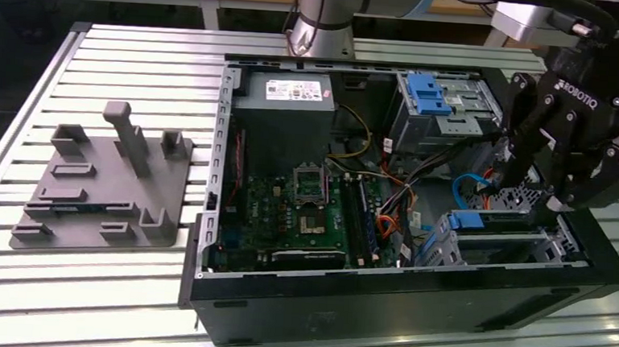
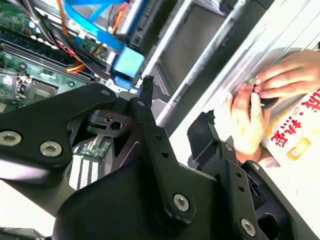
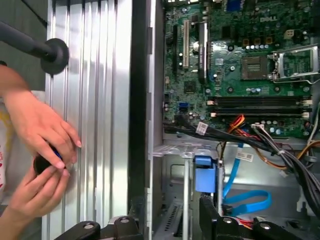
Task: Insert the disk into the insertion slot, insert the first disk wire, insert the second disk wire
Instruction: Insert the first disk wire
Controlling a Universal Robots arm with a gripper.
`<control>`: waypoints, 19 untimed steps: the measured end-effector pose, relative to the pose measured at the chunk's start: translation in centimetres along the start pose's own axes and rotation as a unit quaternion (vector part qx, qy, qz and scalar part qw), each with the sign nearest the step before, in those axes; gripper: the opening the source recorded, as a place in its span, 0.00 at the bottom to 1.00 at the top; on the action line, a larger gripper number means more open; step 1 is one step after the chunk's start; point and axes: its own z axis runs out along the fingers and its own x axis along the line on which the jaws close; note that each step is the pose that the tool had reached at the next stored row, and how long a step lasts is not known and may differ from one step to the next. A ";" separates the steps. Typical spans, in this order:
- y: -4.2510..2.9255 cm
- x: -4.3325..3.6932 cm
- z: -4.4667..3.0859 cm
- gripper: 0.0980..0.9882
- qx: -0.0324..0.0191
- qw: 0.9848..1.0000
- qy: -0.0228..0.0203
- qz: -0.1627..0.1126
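Note:
My gripper (image 1: 534,191) hangs open over the exterior view's right end of the open computer case, nothing between its black fingers (image 2: 145,100). Below it stands the silver insertion slot (image 1: 510,246). The disk sits inside the slot, showing its blue carrier end (image 1: 466,221) at the mouth; that blue end (image 3: 204,172) appears in both wrist views (image 2: 129,62). The light-blue second disk wire (image 1: 465,187) loops on the case floor beside the slot (image 3: 247,200). I cannot tell where its plug sits. An orange-red thin cable (image 1: 387,223) lies near the motherboard.
A person's hands (image 3: 40,150) hold a small dark object on the slatted table just outside the case wall (image 2: 265,95). The taller bay with a blue latch (image 1: 433,96) stands at the back. A grey fixture plate (image 1: 105,185) lies at the exterior view's left.

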 end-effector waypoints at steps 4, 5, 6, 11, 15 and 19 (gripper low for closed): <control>0.00 -1.84 -0.24 0.52 0.000 1.000 0.001 -0.001; -0.01 -2.29 -0.30 0.52 0.000 1.000 0.001 -0.001; -0.01 -2.73 -0.37 0.52 0.000 1.000 0.001 -0.001; -0.33 -4.82 -0.54 0.52 0.000 1.000 0.000 -0.001; -1.44 -5.89 -0.42 0.52 0.000 1.000 0.000 -0.001; -3.11 -6.40 -0.30 0.52 0.000 1.000 0.000 -0.001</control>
